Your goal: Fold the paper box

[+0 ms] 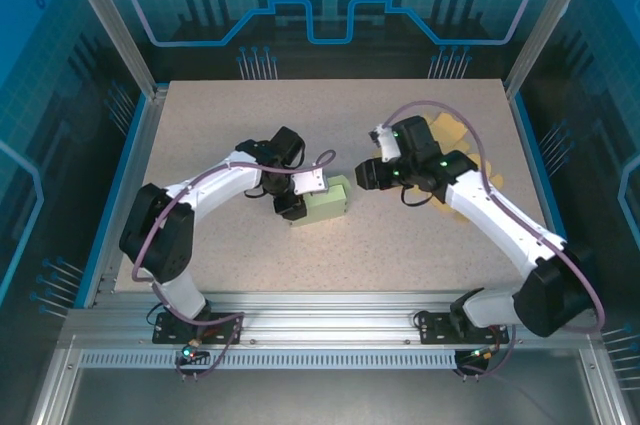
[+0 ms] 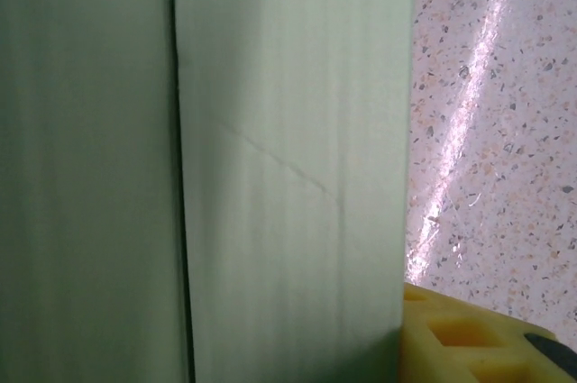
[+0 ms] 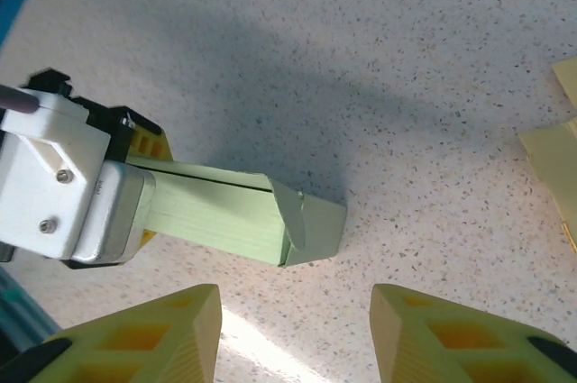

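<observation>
Left gripper clamps the pale green paper box mid-table, seemingly to steady it — right gripper hovers, jaws apart, facing its end flap.

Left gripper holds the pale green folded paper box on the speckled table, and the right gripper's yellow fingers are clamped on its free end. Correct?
No. The right wrist view shows the right gripper open, its yellow fingers short of the free end of the pale green folded paper box. The left gripper does hold it.

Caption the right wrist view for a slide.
Left gripper straddles the pale green paper box on the speckled table; right gripper hangs open, facing it.
</observation>
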Controlling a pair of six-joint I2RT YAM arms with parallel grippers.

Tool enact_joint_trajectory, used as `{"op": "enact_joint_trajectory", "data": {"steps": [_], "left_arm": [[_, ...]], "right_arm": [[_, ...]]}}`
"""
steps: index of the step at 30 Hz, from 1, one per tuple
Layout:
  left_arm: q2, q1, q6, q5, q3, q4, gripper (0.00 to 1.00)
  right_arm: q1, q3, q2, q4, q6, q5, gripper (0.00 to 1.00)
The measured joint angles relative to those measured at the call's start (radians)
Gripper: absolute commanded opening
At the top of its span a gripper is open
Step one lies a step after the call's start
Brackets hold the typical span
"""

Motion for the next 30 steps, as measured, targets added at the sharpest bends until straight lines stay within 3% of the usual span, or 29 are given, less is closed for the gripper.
{"op": "enact_joint_trajectory", "data": {"steps": [11, 30], "left_arm": [[0.019, 0.000, 0.000, 0.000, 0.023, 0.001, 0.49], [0.019, 0.000, -0.006, -0.001, 0.023, 0.006, 0.49]], "right_arm": [[0.055, 0.071, 0.165, -0.017, -0.064, 0.081, 0.48], [0.084, 0.138, 0.269, -0.002, -0.071, 0.075, 0.09]]}}
